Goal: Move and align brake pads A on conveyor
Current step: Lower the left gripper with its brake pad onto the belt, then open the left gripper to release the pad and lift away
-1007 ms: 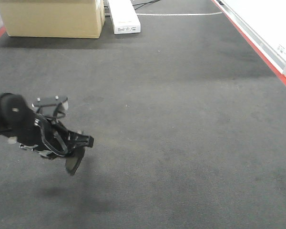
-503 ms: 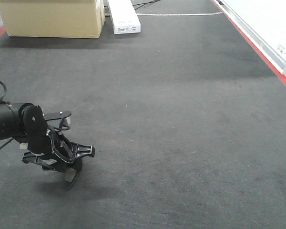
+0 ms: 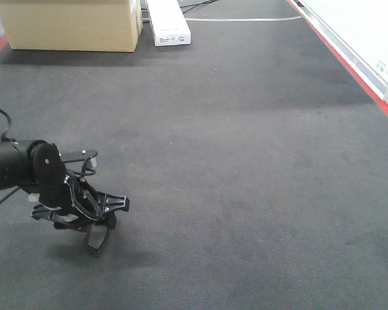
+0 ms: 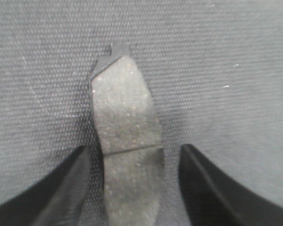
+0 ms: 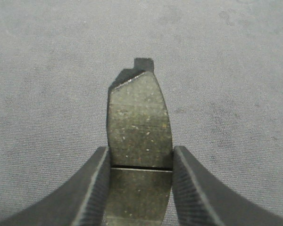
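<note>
In the right wrist view, the right pincer (image 5: 140, 150) is clenched on a brake pad. Its two dark fingers (image 5: 92, 188) press against both long sides of the right brake pad (image 5: 139, 117), just at the thin groove across its middle. The far half of this pad sticks out past the fingertips toward the top of the frame. A small dark end of its backing plate shows at its tip.

In the left wrist view, the left pincer (image 4: 134, 155) is released. The left brake pad (image 4: 125, 108) is between the two fingers, but a strip of belt shows on each side, so neither finger touches it. Its groove is at the level of the fingertips, and its pointed end reaches toward the top of the frame. Only a thin shadow is along its edge, so it is at the belt surface. I cannot tell if it lies fully flat.

In the front view, the left pincer (image 3: 98, 223) hangs low over the conveyor (image 3: 246, 161) at the lower left of the frame. The left brake pad (image 3: 97, 239) is just under it, and a soft shadow is beside it. The rough charcoal belt fills most of the frame. A red edge strip (image 3: 349, 68) runs along its right side. At the top left stands a cardboard box (image 3: 71, 26), and a long white box (image 3: 168, 22) is just beside it.
</note>
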### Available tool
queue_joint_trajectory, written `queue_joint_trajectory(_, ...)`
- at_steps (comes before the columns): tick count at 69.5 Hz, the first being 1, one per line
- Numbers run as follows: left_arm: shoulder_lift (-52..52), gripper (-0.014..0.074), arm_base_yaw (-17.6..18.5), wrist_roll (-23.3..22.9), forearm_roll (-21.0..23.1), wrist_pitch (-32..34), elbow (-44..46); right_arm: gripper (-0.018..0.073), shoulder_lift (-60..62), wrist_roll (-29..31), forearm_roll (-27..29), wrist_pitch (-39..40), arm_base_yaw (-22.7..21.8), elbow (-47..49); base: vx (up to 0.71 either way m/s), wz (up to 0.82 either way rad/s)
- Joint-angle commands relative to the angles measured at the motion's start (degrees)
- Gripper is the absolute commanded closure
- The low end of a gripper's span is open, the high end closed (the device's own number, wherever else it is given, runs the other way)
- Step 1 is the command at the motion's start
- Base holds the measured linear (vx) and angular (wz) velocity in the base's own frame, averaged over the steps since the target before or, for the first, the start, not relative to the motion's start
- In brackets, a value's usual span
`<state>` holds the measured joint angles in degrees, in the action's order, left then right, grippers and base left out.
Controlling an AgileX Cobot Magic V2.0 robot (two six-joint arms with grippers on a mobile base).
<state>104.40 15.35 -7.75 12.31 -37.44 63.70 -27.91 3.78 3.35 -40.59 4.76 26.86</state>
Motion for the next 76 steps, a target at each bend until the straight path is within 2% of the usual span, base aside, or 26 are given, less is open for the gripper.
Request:
queue_joint_trajectory(1, -5.4, 0.0167, 0.3, -0.5, -1.0, 1.5, 1.7, 0.0372, -0.1, 0.6, 0.0, 4.6, -0.3, 1.8, 0.00, 0.00)
queue_joint_trajectory(15, -13.5, 0.0169, 0.3, -0.5, -6.5, -1.9, 0.7, 0.0372, -0.1, 0.6, 0.0, 4.6, -0.3, 1.8, 0.00, 0.00)
queue_joint_trajectory(26, -22.4, 0.0204, 0.3, -0.4, -6.8, 0.7, -5.6, 0.0372, -0.1, 0.6, 0.0, 4.6, -0.3, 1.8, 0.00, 0.00)
queue_joint_trajectory(38, -34.6, 0.0315, 0.4, 0.6, -6.9, 4.0, -14.9, 0.0372, -0.1, 0.6, 0.0, 4.6, -0.3, 1.8, 0.00, 0.00)
queue_joint_trajectory(57, -54.6, 0.0546, 0.4, 4.0, -6.9, 4.5, -24.0, 0.0372, -0.1, 0.6, 0.0, 4.6, -0.3, 1.8, 0.00, 0.00)
queue_joint_trajectory(68, -62.9, 0.0604, 0.4, 4.2, -6.9, 5.7, -27.6, 0.0372, -0.1, 0.6, 0.0, 4.6, -0.3, 1.8, 0.00, 0.00)
queue_joint_trajectory(76, -67.6, 0.0604, 0.4, 4.2, -6.9, 7.2, -29.9, 0.0372, -0.1, 0.6, 0.0, 4.6, -0.3, 1.8, 0.00, 0.00)
